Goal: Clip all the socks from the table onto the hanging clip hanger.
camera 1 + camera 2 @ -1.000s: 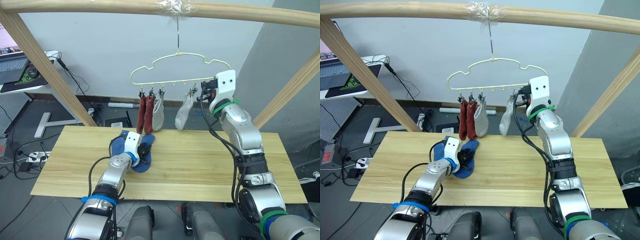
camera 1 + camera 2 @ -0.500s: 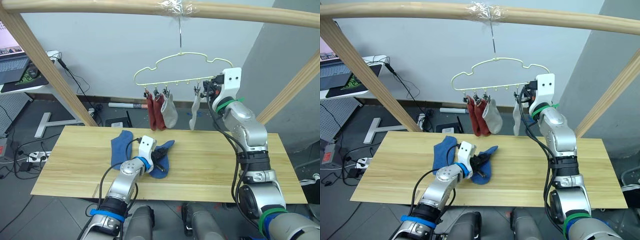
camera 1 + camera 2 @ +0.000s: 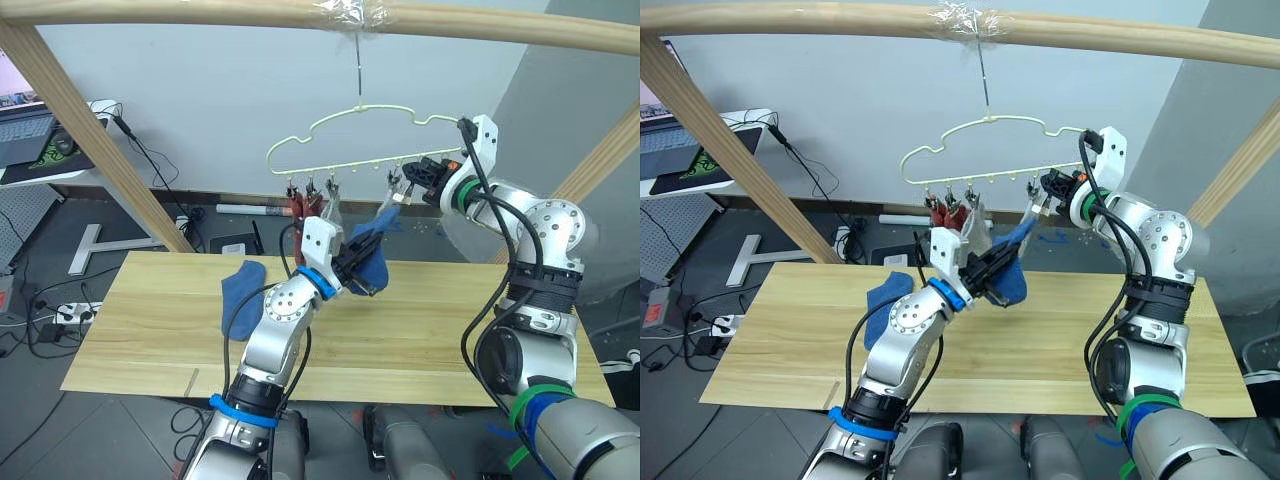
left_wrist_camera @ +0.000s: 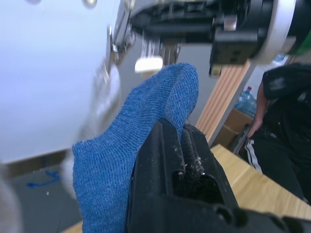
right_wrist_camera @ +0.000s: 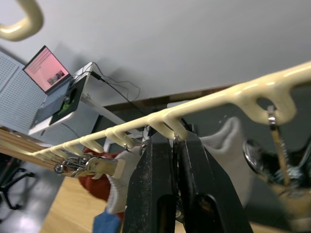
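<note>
My left gripper [image 3: 362, 272] is shut on a blue sock [image 3: 376, 250] and holds it up above the table [image 3: 450, 335], just under the right part of the clip hanger [image 3: 360, 140]. In the left wrist view the sock [image 4: 146, 121] drapes over my fingers [image 4: 170, 160], its cuff close to a clip. My right gripper [image 3: 415, 182] is at the hanger's bottom bar [image 5: 228, 99], shut on a metal clip. Two rust red socks [image 3: 297, 208] and a light grey sock [image 3: 980, 228] hang on the left clips, another grey one [image 5: 228, 145] near my right gripper. A second blue sock [image 3: 240, 290] lies on the table.
A thick wooden frame bar [image 3: 200, 12] carries the hanger's hook, with slanted wooden posts [image 3: 90, 130] at both sides. A white desk with a laptop [image 3: 30, 140] stands at far left. A person in black [image 4: 279, 121] stands past the table's right end.
My left gripper has lifted the blue sock off the table and up to the hanger. My right elbow swung outward while its gripper stayed at the clip.
</note>
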